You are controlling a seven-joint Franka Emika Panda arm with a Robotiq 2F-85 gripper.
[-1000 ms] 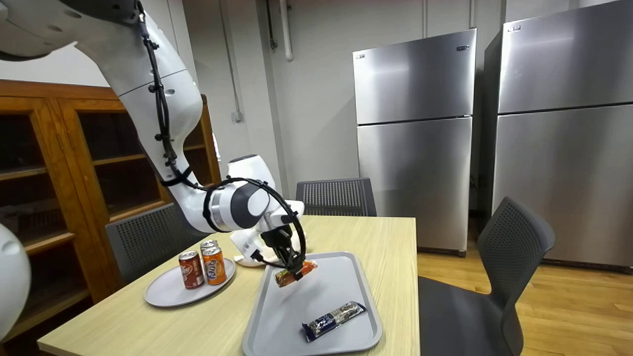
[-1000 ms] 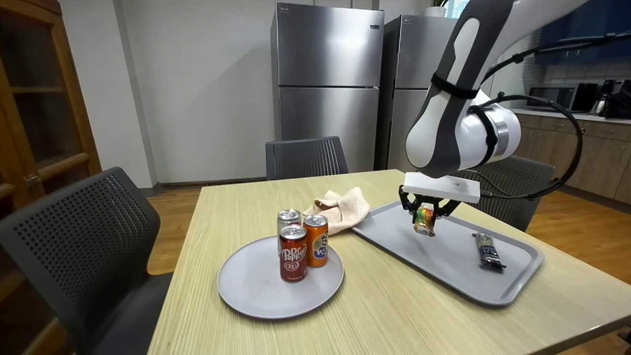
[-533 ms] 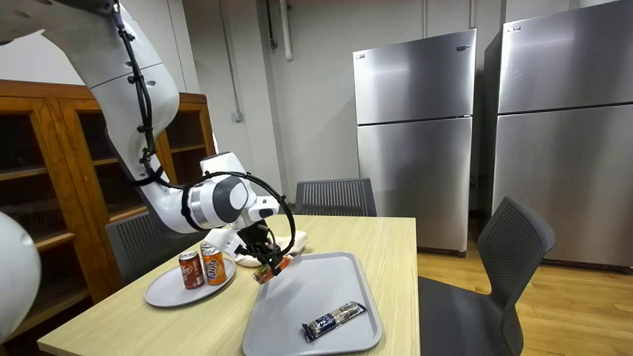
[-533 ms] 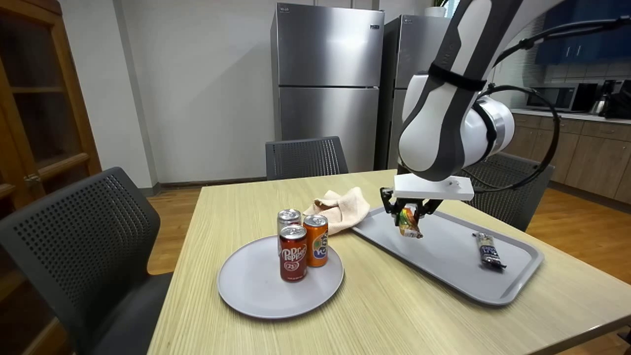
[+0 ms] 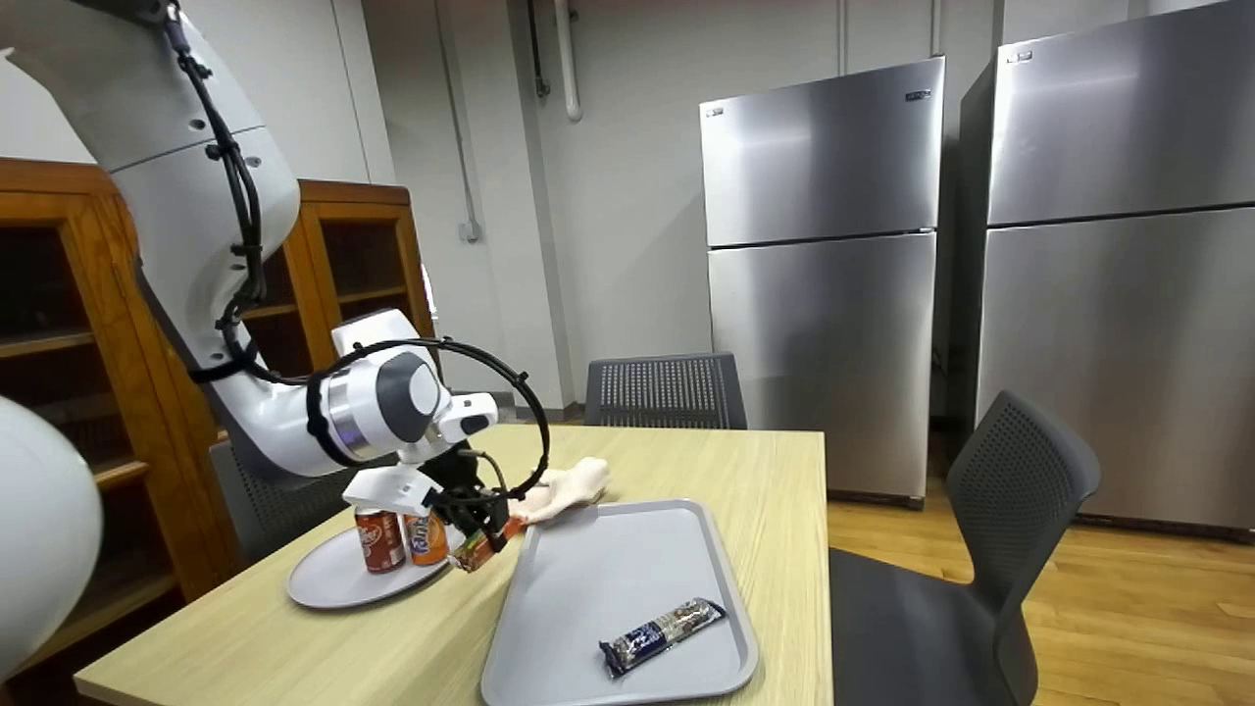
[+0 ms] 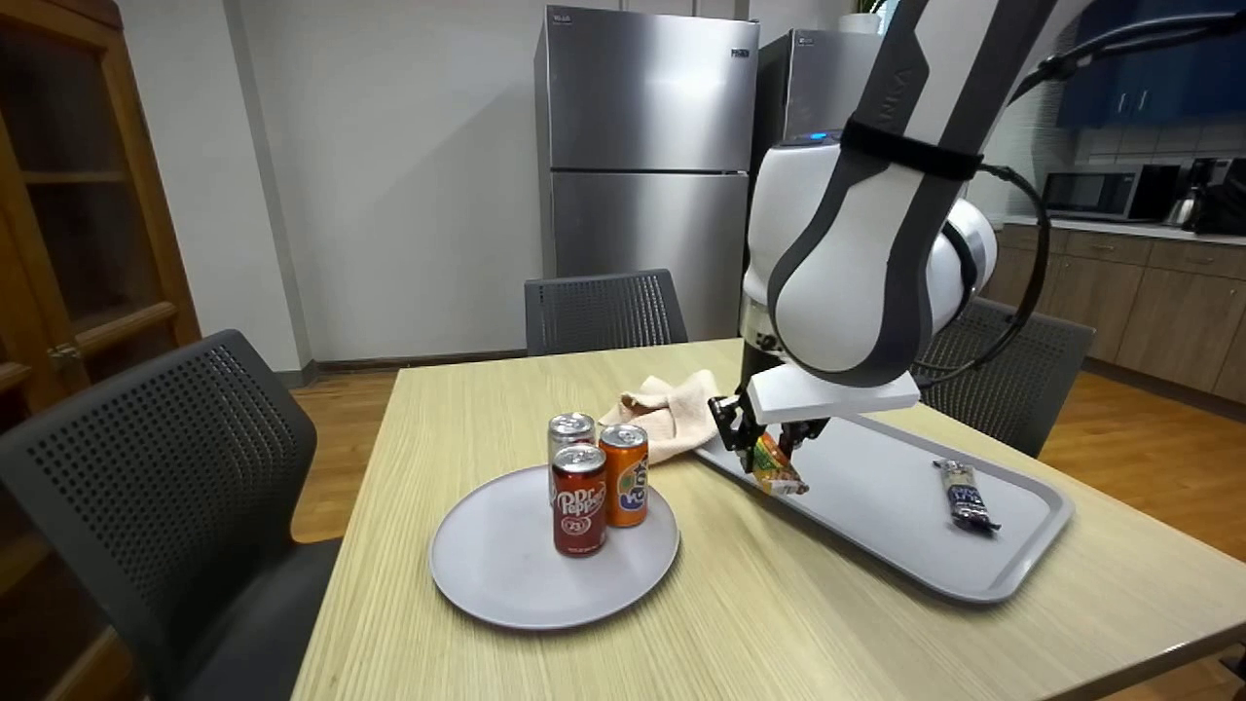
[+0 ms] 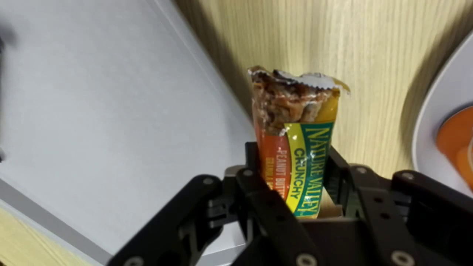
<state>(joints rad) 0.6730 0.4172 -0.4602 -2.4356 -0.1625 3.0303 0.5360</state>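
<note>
A gripper pinches a granola bar above the table, between a tray bearing another wrapped bar and a plate with three cans; a cloth lies near.

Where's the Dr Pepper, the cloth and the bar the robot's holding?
Dr Pepper can (image 6: pixel 580 504): in an exterior view, front label.
Cloth (image 6: pixel 684 413): in an exterior view, crumpled middle.
Nature Valley bar (image 7: pixel 295 151): in the wrist view, printed wrapper.

The granola bar has a red, yellow and green wrapper, crumpled at one end. It is held tilted in the air, near the gray tray.
</note>
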